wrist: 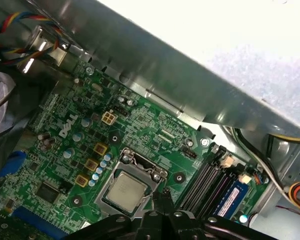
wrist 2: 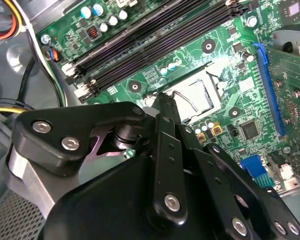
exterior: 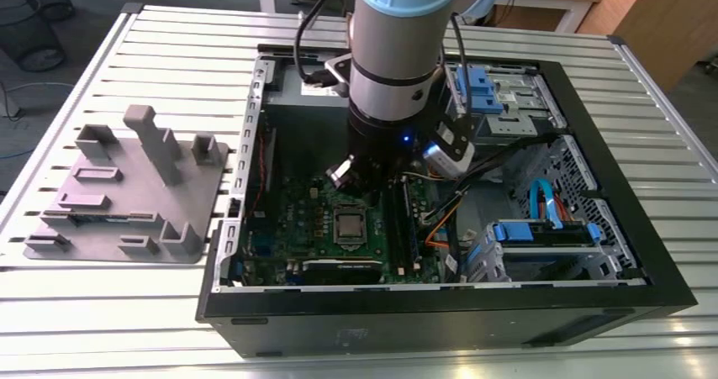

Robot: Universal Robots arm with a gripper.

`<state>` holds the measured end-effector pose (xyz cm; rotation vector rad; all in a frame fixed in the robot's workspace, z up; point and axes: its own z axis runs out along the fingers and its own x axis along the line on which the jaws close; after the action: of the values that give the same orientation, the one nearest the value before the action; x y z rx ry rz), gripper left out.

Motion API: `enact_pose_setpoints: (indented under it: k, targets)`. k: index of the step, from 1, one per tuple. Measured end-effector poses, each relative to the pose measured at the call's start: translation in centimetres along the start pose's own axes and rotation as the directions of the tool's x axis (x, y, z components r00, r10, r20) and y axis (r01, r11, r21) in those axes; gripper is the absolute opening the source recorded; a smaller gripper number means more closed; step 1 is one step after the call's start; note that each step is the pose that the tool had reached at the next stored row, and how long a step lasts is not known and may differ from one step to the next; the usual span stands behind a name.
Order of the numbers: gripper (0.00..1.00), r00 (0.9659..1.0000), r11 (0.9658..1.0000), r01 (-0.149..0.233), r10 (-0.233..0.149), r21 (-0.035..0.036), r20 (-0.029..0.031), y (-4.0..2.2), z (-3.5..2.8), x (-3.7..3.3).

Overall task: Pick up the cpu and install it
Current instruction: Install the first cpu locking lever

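CPU (exterior: pixel 350 225) sits in the socket on the motherboard (exterior: pixel 303 228) inside the open PC case (exterior: pixel 628 253) in the exterior view, just under the arm's tool (exterior: pixel 365 177); case lies on the slatted desk (exterior: pixel 113 312), grey tray (exterior: pixel 124 190) beside it on the exterior view's left. Second wrist view: tool (wrist 2: pixel 162 102) fingers pressed together, tips hanging just over the socket frame (wrist 2: pixel 200 95), nothing seen pinched between them; RAM slots (wrist 2: pixel 155 45) lie beyond. First wrist view: CPU (wrist: pixel 126 191) lies flat in the frame (wrist: pixel 135 170), silvery top facing up, tool tips (wrist: pixel 162 195) right beside its edge. Risk, as a guess: if the chip isn't fully seated, a push from the tips could tilt it and bend socket pins, or tips could snag the frame. Hard to tell: whether tips touch the chip, whether the frame is latched; tool body blocks much of the second wrist view, arm hides part of the board in the exterior view.
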<state>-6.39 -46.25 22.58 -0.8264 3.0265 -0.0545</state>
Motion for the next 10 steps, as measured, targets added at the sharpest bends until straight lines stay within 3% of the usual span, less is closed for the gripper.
enact_pose_setpoints:
  k: [10]
  targets:
    - [0.11, 0.999, 0.9989, -0.043, 0.043, 0.0184, -0.0121, -0.01, 0.41, 0.02]
